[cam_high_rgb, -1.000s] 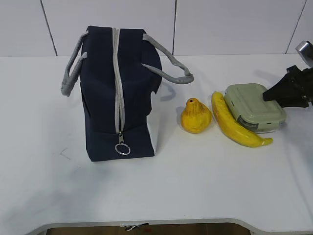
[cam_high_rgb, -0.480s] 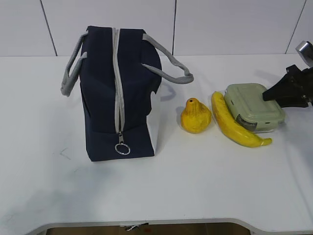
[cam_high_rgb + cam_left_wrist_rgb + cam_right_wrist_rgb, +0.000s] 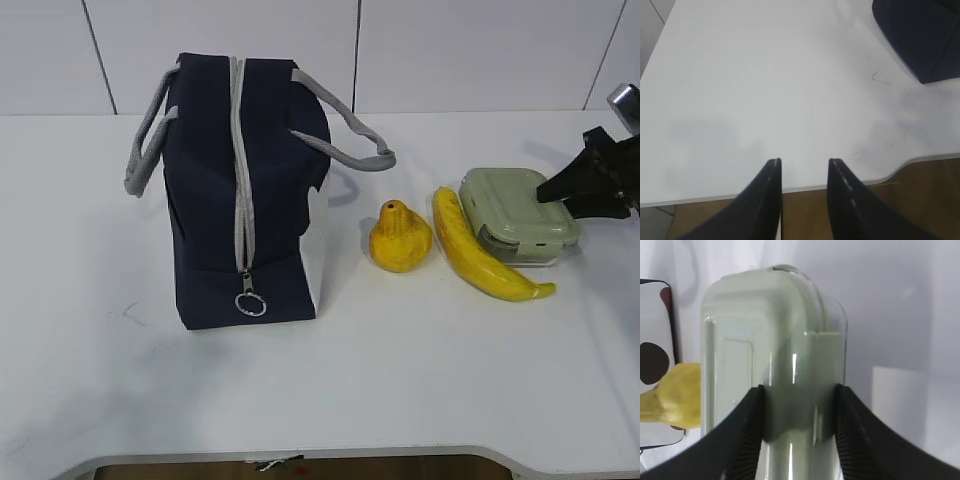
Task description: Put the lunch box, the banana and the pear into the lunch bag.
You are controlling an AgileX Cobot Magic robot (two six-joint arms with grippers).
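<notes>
Sage-lidded clear lunch box lies pinched by the right pincer, banana touching it; left pincer spread over bare bench.

Right gripper at far right of scene, low, fingers pointing left, one pad each side of a clip, pressed against it. Grip looks closed on it. Only its black tip shows in the exterior view. Left gripper not visible in the exterior view; wrist view shows jaws parted, nothing between them, near left.
</notes>
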